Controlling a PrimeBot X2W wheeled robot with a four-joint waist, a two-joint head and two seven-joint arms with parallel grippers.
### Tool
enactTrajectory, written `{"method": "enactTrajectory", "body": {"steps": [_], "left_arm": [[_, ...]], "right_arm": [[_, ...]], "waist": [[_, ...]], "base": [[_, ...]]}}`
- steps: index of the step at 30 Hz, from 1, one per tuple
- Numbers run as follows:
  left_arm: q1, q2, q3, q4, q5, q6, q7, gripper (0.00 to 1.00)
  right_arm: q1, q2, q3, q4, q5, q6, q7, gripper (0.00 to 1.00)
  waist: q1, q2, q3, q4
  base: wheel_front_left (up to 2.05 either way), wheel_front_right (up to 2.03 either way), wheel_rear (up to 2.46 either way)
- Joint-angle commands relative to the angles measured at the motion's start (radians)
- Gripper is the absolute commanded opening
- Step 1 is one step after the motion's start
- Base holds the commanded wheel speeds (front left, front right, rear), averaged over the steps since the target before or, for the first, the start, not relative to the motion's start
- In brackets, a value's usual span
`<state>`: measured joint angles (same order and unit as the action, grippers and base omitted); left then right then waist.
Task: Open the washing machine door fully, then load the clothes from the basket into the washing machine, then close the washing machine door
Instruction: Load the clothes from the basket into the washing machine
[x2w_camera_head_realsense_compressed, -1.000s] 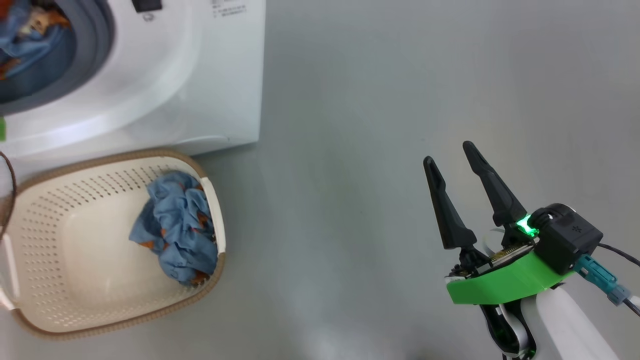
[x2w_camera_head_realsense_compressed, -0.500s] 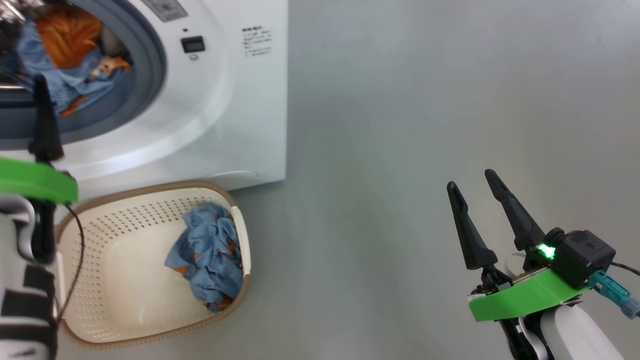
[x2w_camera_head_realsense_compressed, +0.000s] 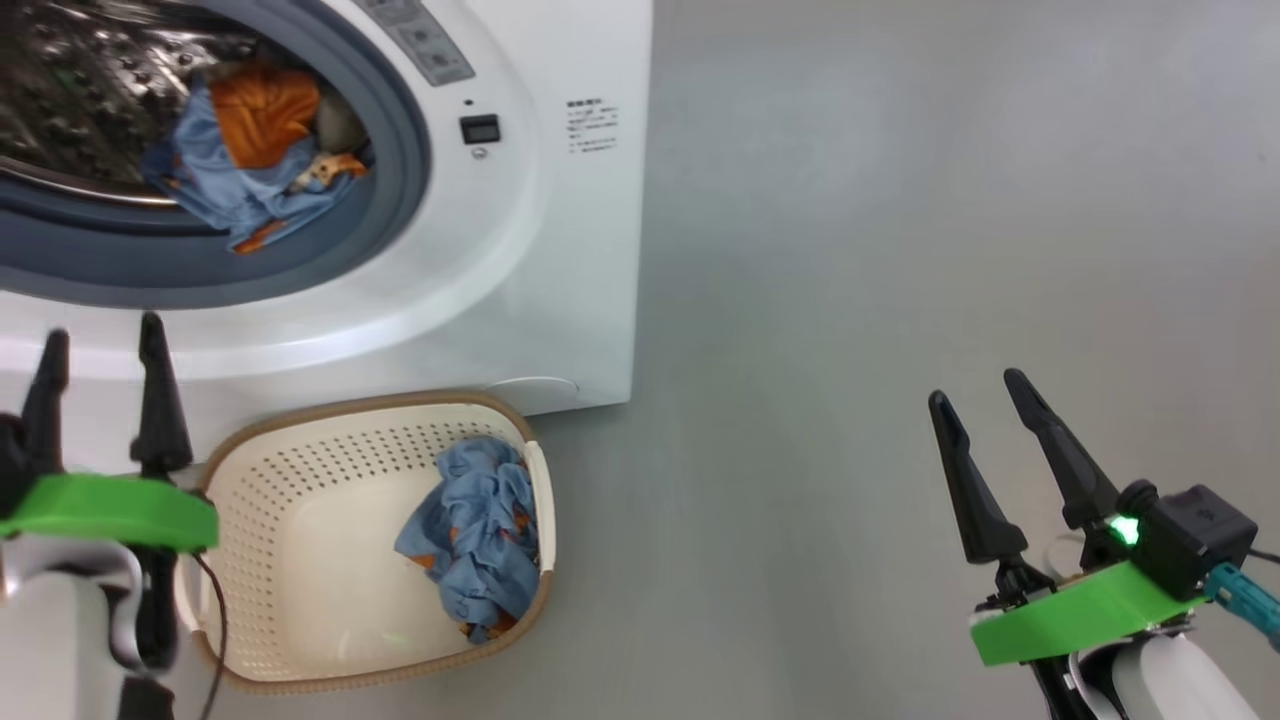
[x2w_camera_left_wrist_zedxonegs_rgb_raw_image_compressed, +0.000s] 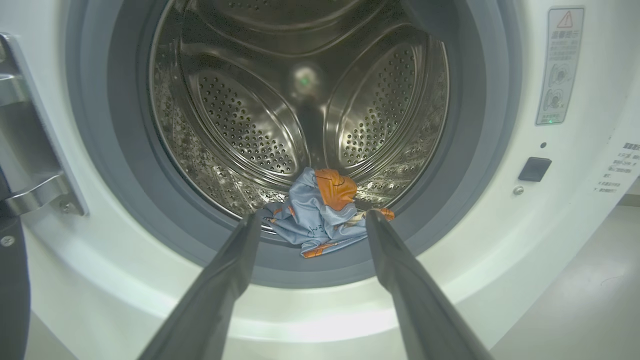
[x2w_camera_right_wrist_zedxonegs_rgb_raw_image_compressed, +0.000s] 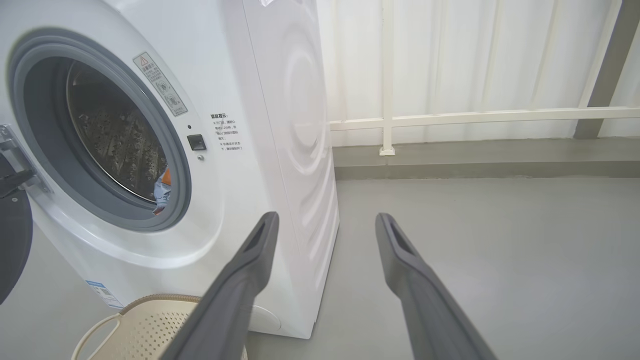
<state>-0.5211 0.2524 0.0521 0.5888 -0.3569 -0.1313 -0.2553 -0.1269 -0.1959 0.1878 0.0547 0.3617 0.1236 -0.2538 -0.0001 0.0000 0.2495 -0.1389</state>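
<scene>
The washing machine (x2w_camera_head_realsense_compressed: 560, 250) stands open, and one blue and orange garment (x2w_camera_head_realsense_compressed: 250, 150) lies at the front of its steel drum (x2w_camera_left_wrist_zedxonegs_rgb_raw_image_compressed: 300, 100). The washing machine door (x2w_camera_right_wrist_zedxonegs_rgb_raw_image_compressed: 12, 240) shows as a dark rim swung out to the left. A second blue piece of the clothes (x2w_camera_head_realsense_compressed: 475, 535) lies crumpled against the right wall of the basket (x2w_camera_head_realsense_compressed: 300, 610) on the floor in front of the machine. My left gripper (x2w_camera_head_realsense_compressed: 100, 335) is open and empty, above the basket's left end and pointing at the drum mouth. Far off to the right, over bare floor, my right gripper (x2w_camera_head_realsense_compressed: 975, 390) is open and empty.
The grey floor (x2w_camera_head_realsense_compressed: 850, 250) stretches right of the machine. A white railing and pale curtain wall (x2w_camera_right_wrist_zedxonegs_rgb_raw_image_compressed: 475, 75) stand behind it. The door's metal hinge (x2w_camera_left_wrist_zedxonegs_rgb_raw_image_compressed: 30, 150) sits at the left of the opening.
The head camera has swung, shifting the machine and basket rightward and down in view. My left gripper has come into view at the lower left, open and empty. The right gripper stays open.
</scene>
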Motion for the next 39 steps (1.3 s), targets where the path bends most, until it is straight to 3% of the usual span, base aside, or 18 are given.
{"method": "enactTrajectory", "body": {"steps": [1,21,39], "left_arm": [[0.024,0.022,0.037,-0.044,0.012,0.001,-0.006,1.0],[0.322,-0.049,0.111,-0.267,0.055,0.001,-0.006,1.0],[0.47,-0.076,0.132,-0.386,0.072,0.001,-0.006,1.0]], "right_arm": [[0.022,-0.019,0.011,-0.021,0.004,0.007,-0.008,1.0],[0.119,-0.041,-0.01,-0.009,0.01,0.007,-0.008,1.0],[0.171,-0.043,-0.034,-0.016,0.01,0.007,-0.008,1.0]], "waist": [[0.0001,0.0,-0.022,0.023],[0.0001,0.0,-0.111,0.076],[0.0001,0.0,-0.144,0.083]], "base": [[0.0,0.0,0.0],[0.0,0.0,0.0],[0.0,0.0,0.0]]}}
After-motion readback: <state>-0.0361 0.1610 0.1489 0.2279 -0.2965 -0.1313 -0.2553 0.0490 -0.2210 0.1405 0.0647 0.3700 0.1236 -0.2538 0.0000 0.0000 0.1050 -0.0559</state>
